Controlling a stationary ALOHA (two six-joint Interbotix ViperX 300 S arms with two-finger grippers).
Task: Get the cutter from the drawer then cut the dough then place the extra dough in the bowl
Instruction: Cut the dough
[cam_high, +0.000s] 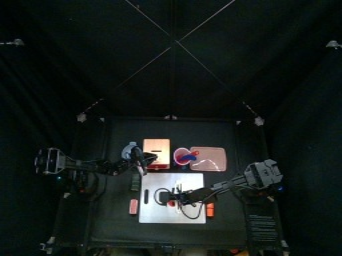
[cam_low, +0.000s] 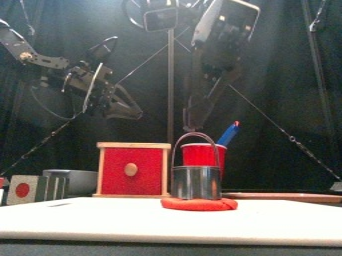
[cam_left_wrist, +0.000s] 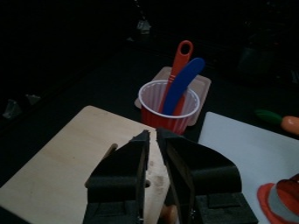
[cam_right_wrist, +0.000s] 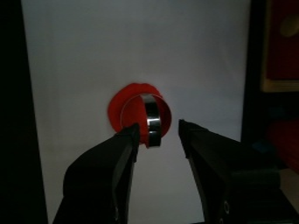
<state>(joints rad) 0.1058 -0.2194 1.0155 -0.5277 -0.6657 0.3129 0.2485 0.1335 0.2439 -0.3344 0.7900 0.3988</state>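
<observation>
The shiny round metal cutter (cam_low: 197, 182) stands on flat red dough (cam_low: 199, 204) on the white board (cam_low: 80, 215), below the right gripper (cam_right_wrist: 159, 140), whose jaws are parted and empty. The left gripper (cam_left_wrist: 155, 153) hangs closed and empty, farther left.

a robot lab's test booth, dressed up as a play kitchen. black curtains (cam_high: 171, 60) close in the back and sides around one small black bench (cam_high: 114, 228). two black robot arms reach over it, the left arm (cam_high: 83, 166) from one side and the right arm (cam_high: 249, 180) from the other. the things on the bench are toy kitchenware laid out as props: a white cutting board (cam_high: 158, 212), a red cup (cam_low: 201, 155) holding toy knives (cam_left_wrist: 184, 83), a small wooden box (cam_low: 134, 170) with a red drawer front, and a metal cutter (cam_low: 197, 182) standing on red dough (cam_low: 199, 204).
</observation>
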